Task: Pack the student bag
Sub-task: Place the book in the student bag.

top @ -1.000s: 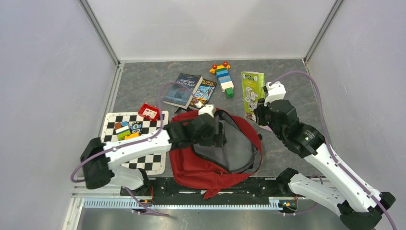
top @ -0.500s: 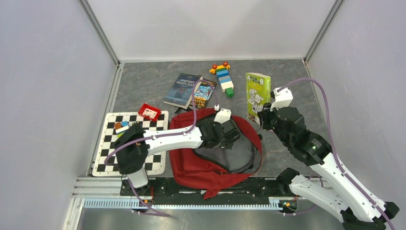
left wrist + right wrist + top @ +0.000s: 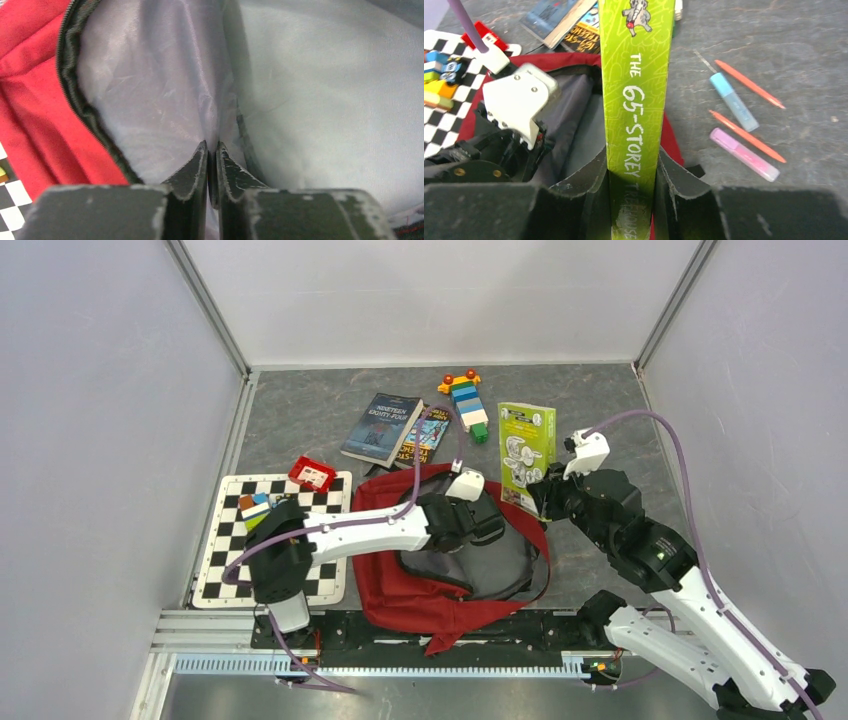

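The student bag (image 3: 400, 592), a dark-red backpack, lies open near the front edge with its grey lining (image 3: 325, 90) showing. My left gripper (image 3: 488, 526) reaches into the opening; in the left wrist view my left gripper (image 3: 212, 146) is shut on a pinched fold of that lining beside the black zipper (image 3: 80, 95). My right gripper (image 3: 545, 496) is shut on the spine of a green book (image 3: 527, 443), held over the bag's right rim. The right wrist view shows the green book (image 3: 636, 90) between my right gripper (image 3: 631, 152) fingers, above the open bag (image 3: 579, 120).
Two books (image 3: 382, 428) and a block toy (image 3: 466, 405) lie at the back. A chessboard (image 3: 230, 560) at the left carries small blocks (image 3: 262, 510); a small red box (image 3: 311, 474) sits at its far corner. Pens and highlighters (image 3: 744, 155) lie right of the bag.
My left arm lowered into the bag and its jaws closed on the lining. My right arm brought the green book slightly left, toward the bag's opening.
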